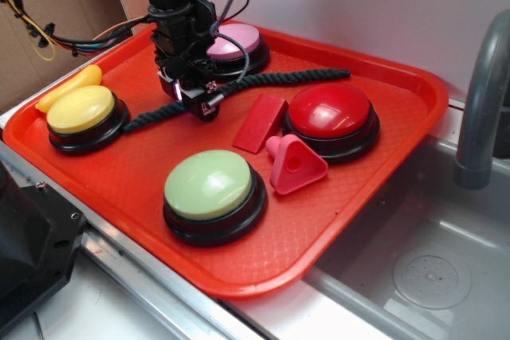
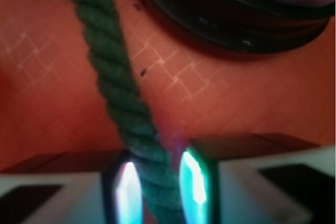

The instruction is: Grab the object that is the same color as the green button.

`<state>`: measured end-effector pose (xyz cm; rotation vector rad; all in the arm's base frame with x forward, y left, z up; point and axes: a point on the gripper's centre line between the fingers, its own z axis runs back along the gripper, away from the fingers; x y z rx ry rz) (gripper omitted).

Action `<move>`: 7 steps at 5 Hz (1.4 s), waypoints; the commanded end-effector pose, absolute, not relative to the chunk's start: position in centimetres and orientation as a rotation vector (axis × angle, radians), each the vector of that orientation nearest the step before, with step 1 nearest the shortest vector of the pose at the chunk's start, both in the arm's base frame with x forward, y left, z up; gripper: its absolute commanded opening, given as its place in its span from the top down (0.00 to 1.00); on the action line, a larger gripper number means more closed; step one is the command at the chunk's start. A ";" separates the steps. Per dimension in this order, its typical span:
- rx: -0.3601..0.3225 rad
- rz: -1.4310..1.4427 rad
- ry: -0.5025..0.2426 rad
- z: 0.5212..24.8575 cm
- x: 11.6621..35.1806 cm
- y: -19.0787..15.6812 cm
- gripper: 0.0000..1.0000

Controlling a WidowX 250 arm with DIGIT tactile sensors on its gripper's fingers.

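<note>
On red tray [image 1: 398, 189], green rope [image 1: 303, 77], green button [image 1: 209, 185], hand [image 1: 198, 101] closing on rope.

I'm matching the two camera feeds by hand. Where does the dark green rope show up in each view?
Exterior: the green rope lies across the back half of the red tray, from beside the yellow button toward the right rim, passing under the gripper.
Wrist: the rope runs from top left down to bottom centre, between the gripper's fingers.
Shared landmark: the pink button, whose black base fills the wrist view's top right.
</note>
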<state>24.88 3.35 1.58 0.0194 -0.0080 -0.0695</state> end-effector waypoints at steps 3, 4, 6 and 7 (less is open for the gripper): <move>0.049 0.068 -0.053 14.9 21.7 1.6 1.00; 0.037 0.141 -0.092 17.4 19.1 0.9 1.00; 0.030 0.254 -0.077 19.1 16.1 1.0 1.00; 0.009 0.249 -0.021 18.6 16.4 2.0 1.00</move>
